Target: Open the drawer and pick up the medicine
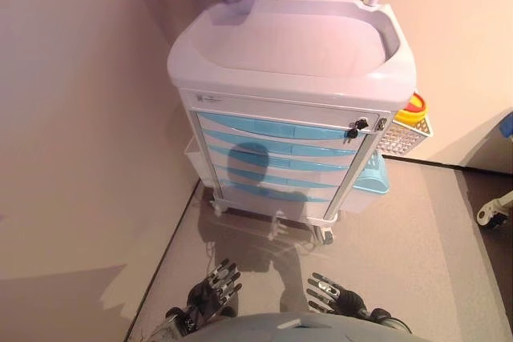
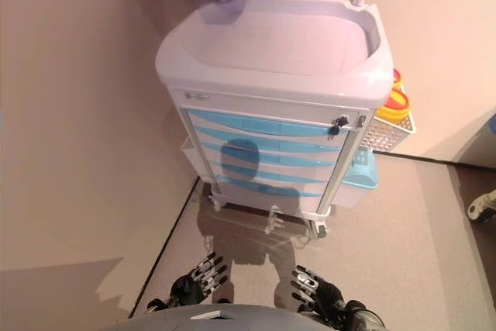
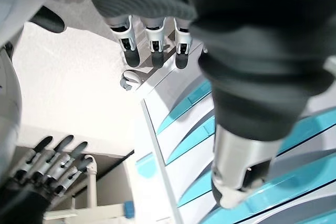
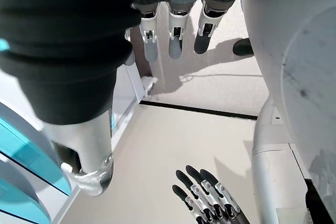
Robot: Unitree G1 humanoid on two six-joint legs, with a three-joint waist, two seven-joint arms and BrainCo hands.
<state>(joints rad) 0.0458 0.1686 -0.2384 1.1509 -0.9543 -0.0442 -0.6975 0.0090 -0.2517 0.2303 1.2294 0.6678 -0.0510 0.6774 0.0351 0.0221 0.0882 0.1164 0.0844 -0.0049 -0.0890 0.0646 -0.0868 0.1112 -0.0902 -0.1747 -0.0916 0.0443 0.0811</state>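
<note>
My left hand (image 1: 213, 290) hangs low over the floor (image 1: 417, 238), well apart from the cart (image 1: 292, 94). Its fingers (image 3: 153, 38) are straight and loose, holding nothing. A white wall (image 1: 80, 134) stands just beside the cart.

The cart is white and on small wheels, and its top surface (image 1: 296, 42) is a shallow white tray. Down its front I see a stack of drawers (image 1: 276, 158) with light blue handle strips. All of them are closed. A small black key lock (image 1: 355, 128) sits by the top drawer's corner. I cannot see any medicine; no drawer is open to show the inside.

A white mesh basket (image 1: 401, 138) hangs on the cart's side, with a yellow and red tub (image 1: 413, 107) in it. A light blue bin (image 1: 373, 174) hangs below.

My right hand (image 1: 333, 294) also hangs low over the floor, fingers (image 4: 176, 35) straight and loose, holding nothing.
</note>
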